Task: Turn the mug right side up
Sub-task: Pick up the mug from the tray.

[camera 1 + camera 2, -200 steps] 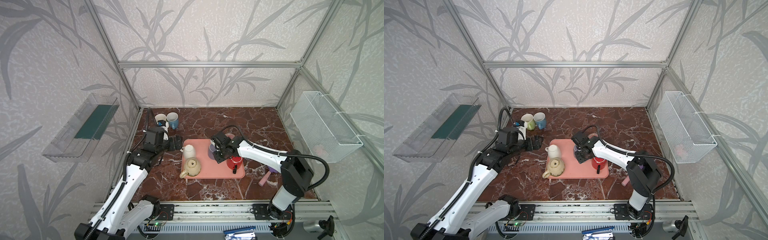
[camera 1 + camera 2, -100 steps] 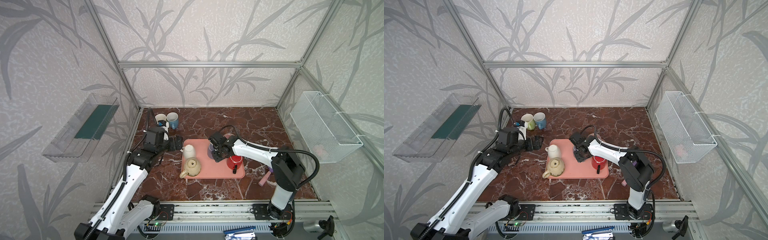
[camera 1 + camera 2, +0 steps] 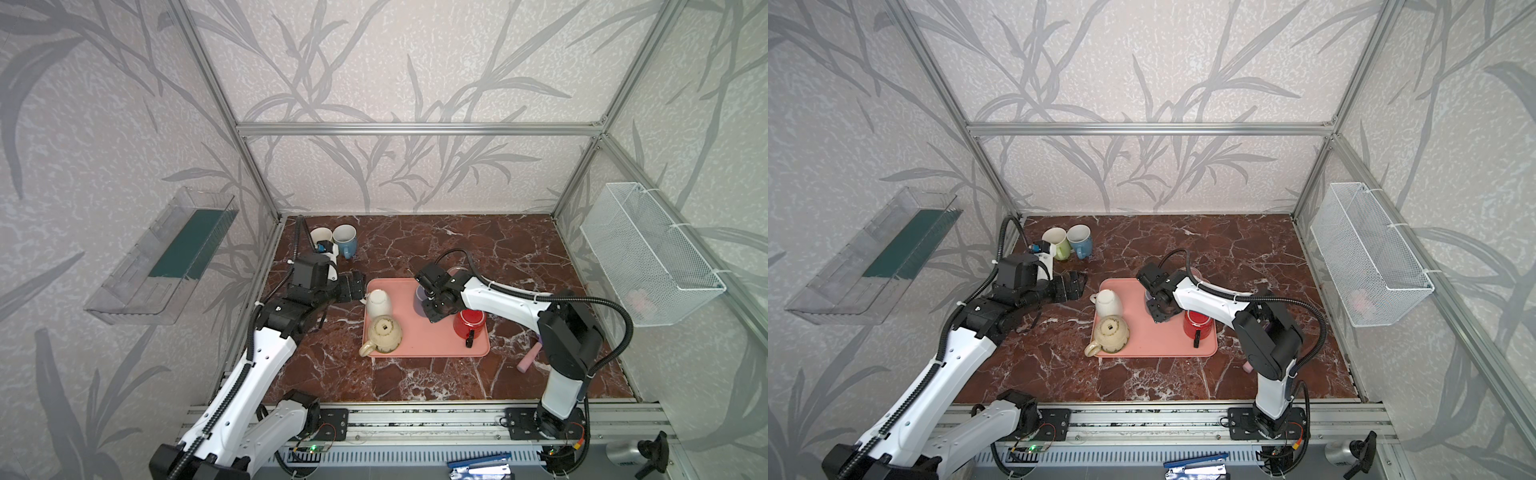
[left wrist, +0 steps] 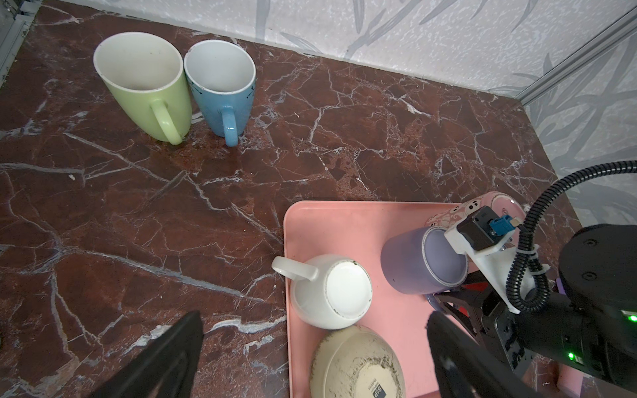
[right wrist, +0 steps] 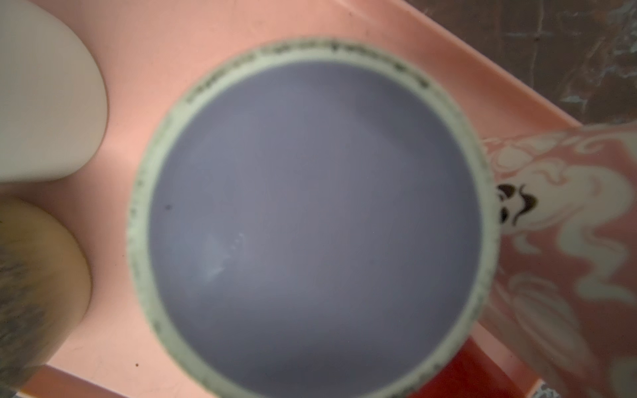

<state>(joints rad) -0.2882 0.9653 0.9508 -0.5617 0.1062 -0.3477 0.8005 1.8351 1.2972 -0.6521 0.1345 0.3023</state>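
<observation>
My left jaws hang spread wide above the bench, beside the pink tray (image 3: 419,336). My right jaws sit at the purple mug (image 4: 403,265) (pinching it or not, I cannot tell) — bottom up on that tray.

left hand (image 3: 352,286) spread wide, right hand (image 3: 433,308) pointing down

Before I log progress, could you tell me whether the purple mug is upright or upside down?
Upside down: the purple mug shows its flat base and pale foot ring, not an opening.
</observation>
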